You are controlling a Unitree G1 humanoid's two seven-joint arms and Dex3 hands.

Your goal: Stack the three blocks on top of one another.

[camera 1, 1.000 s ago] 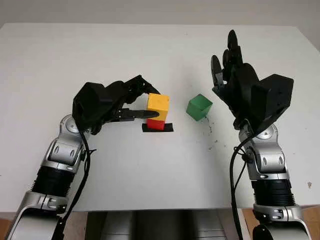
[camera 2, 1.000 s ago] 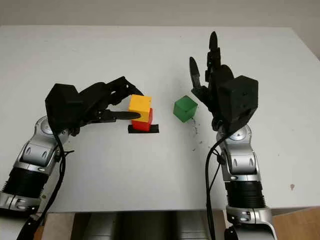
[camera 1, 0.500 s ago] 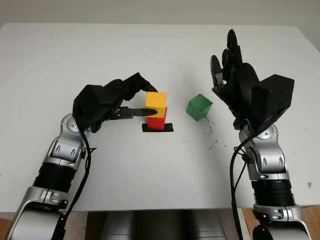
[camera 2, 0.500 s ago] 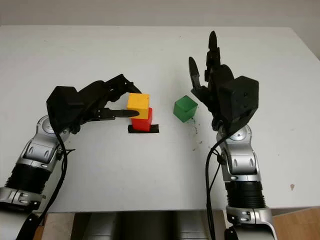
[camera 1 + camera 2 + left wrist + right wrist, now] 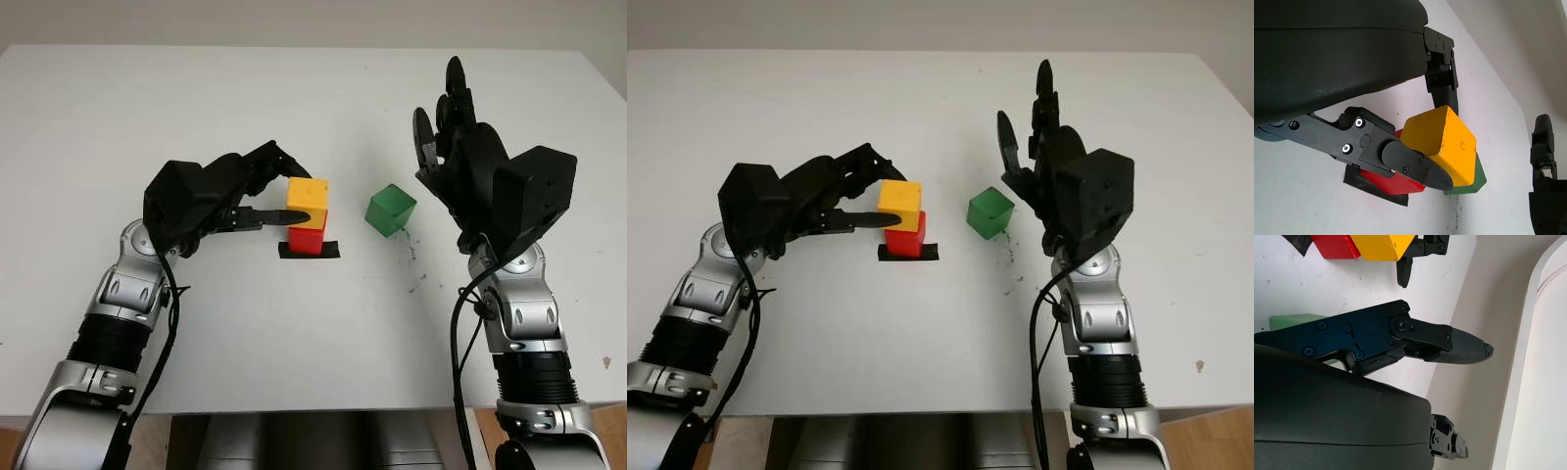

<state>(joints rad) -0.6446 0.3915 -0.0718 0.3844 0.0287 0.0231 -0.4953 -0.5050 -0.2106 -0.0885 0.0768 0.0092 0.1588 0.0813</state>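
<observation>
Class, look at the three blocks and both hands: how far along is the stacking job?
Done: the yellow block sits on the red block, which stands on a black patch. In hand: the left hand has its fingers closed around the yellow block, not yet released. Left: the green block lies alone on the table, beside the open right hand; it must go on top.
</observation>
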